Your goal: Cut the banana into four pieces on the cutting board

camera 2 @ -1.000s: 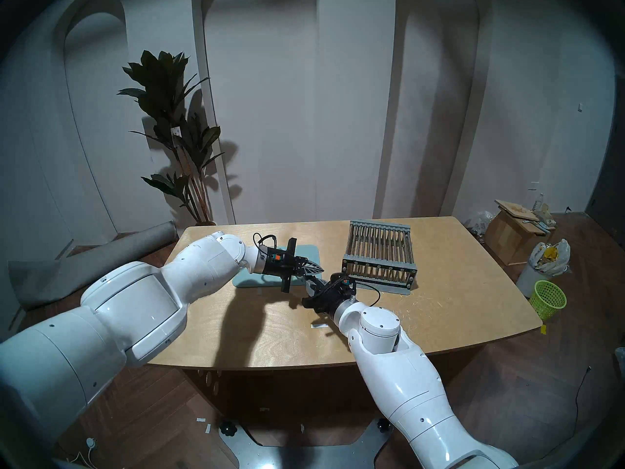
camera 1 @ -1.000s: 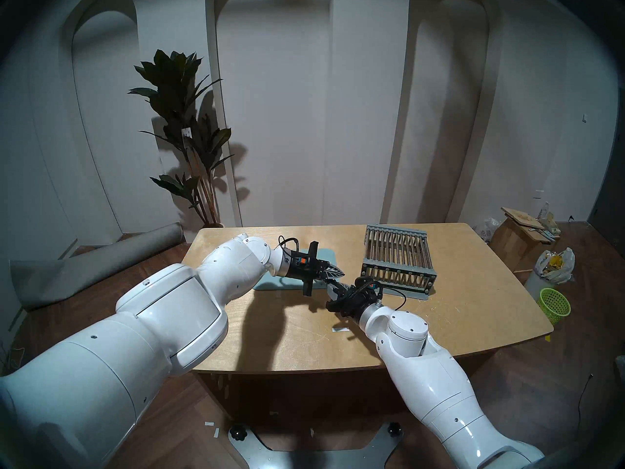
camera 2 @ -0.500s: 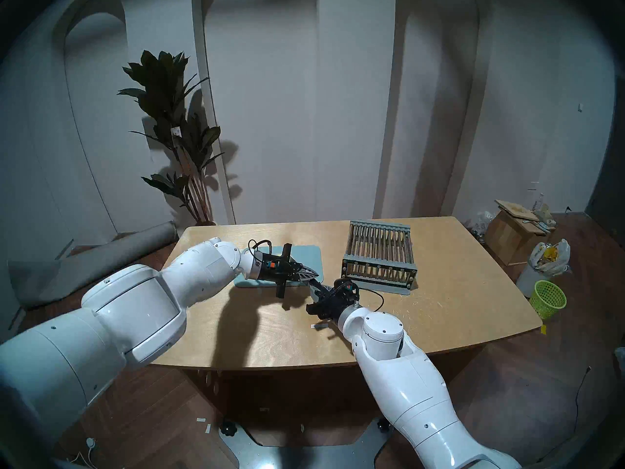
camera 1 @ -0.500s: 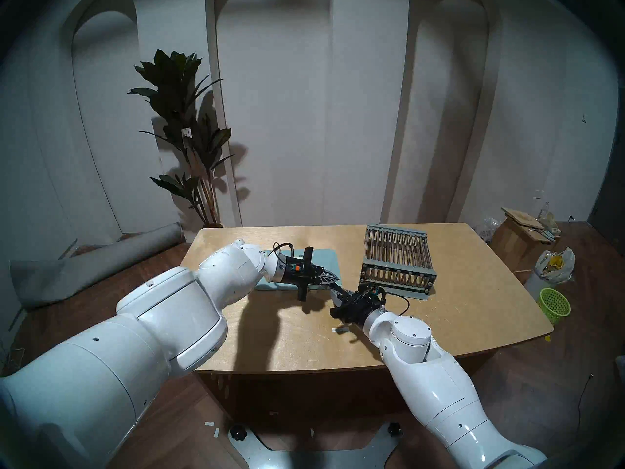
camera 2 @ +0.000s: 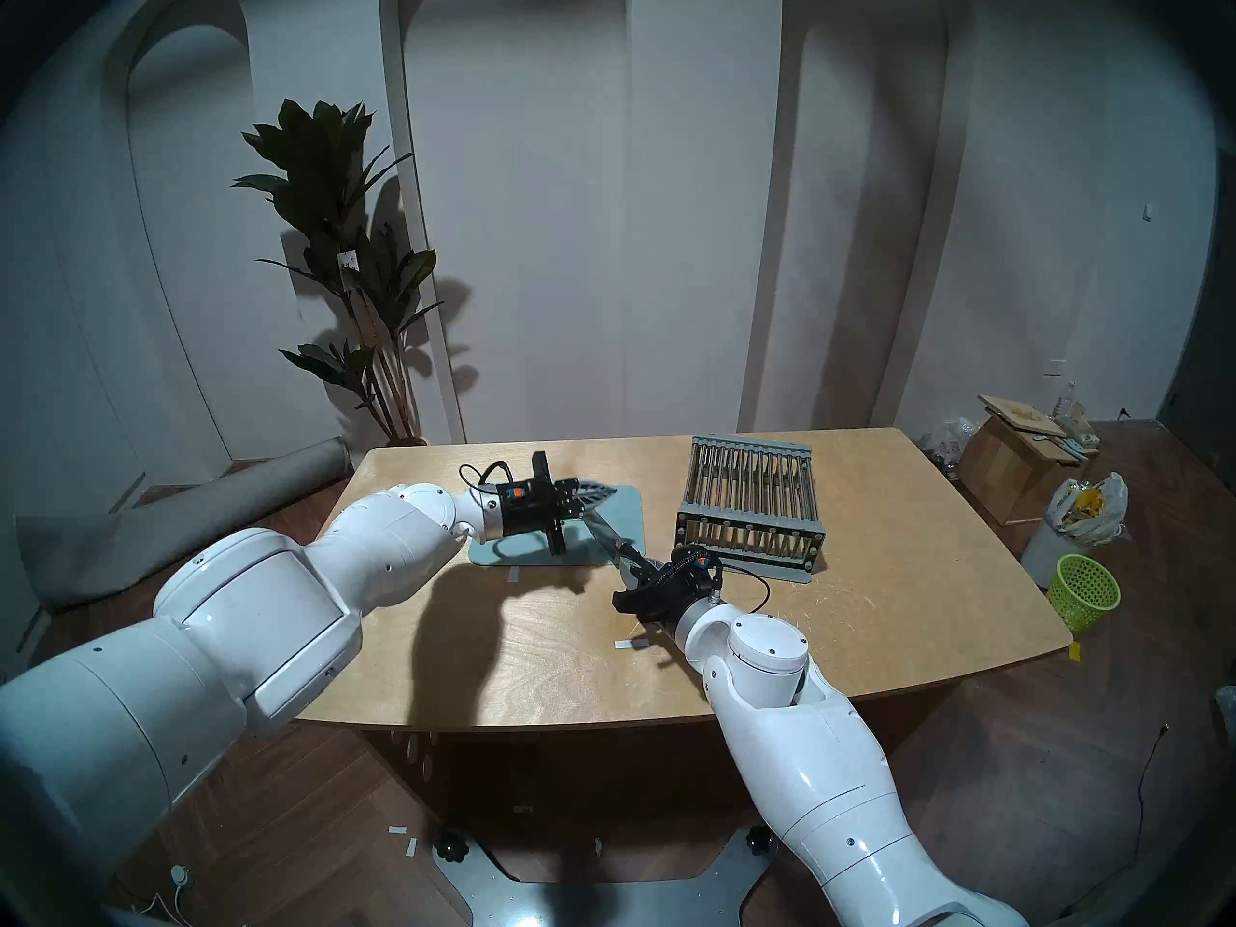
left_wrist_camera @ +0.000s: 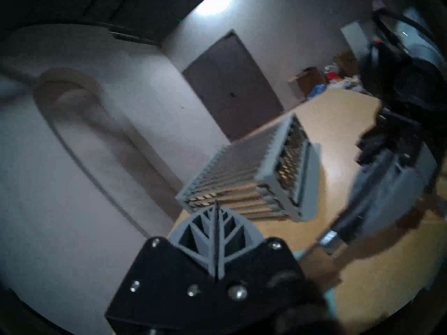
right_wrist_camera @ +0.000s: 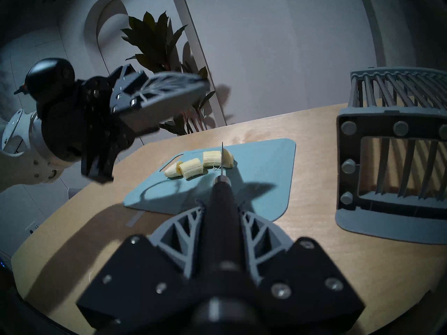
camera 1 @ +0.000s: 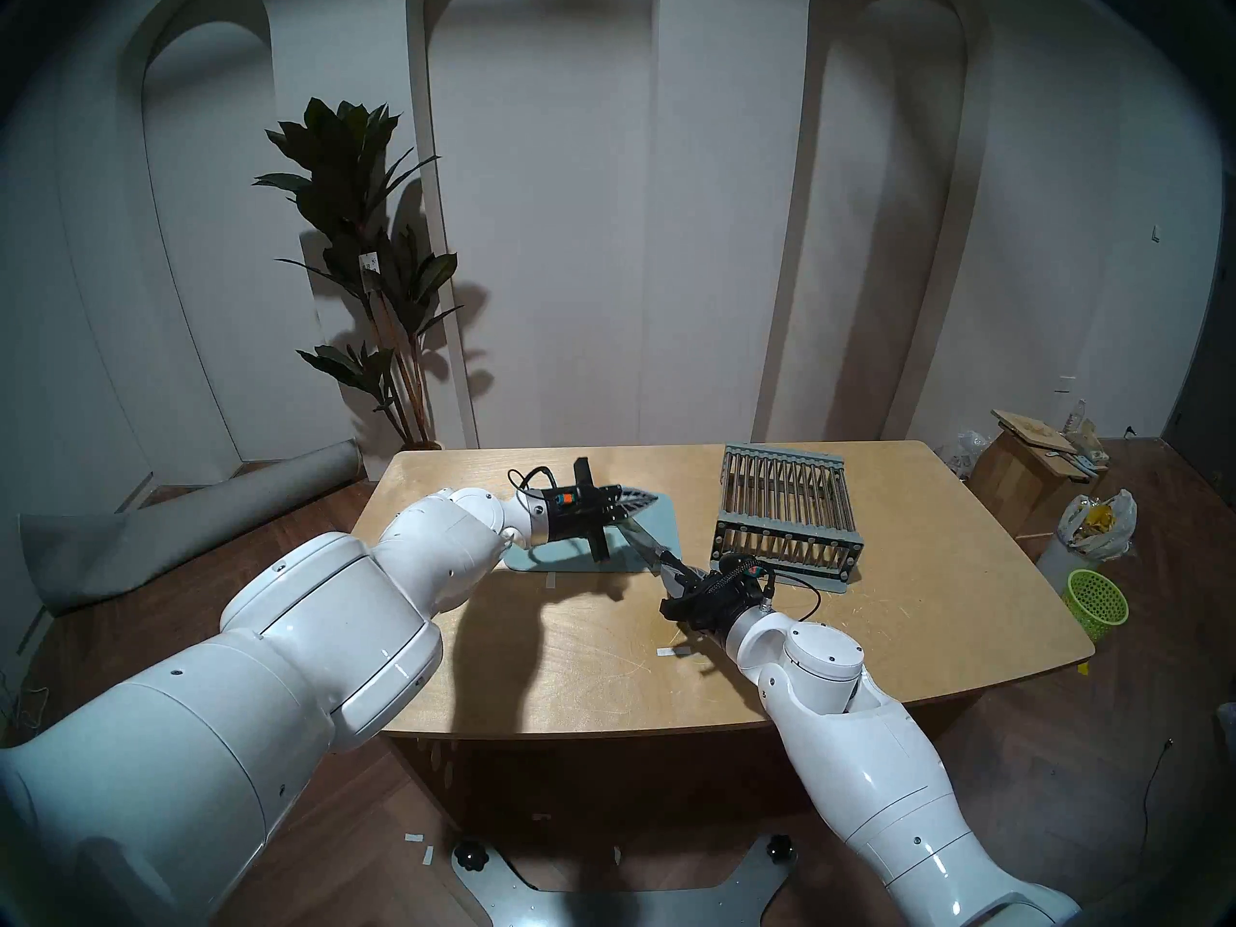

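Banana point(right_wrist_camera: 200, 164) in four pieces on cutting board point(right_wrist_camera: 266, 182), left hand point(camera 1: 635, 501) together, risen leftward, right hand point(right_wrist_camera: 219, 221) clamping knife point(right_wrist_camera: 221, 182).

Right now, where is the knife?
The knife is in the right tool, blade over the cutting board among the banana pieces in the right wrist view, left of the grey rack.

White arched wall panels point(camera 1: 535, 203), potted plant point(camera 1: 374, 263), wooden table point(camera 1: 669, 671), wood floor point(camera 1: 1070, 805)
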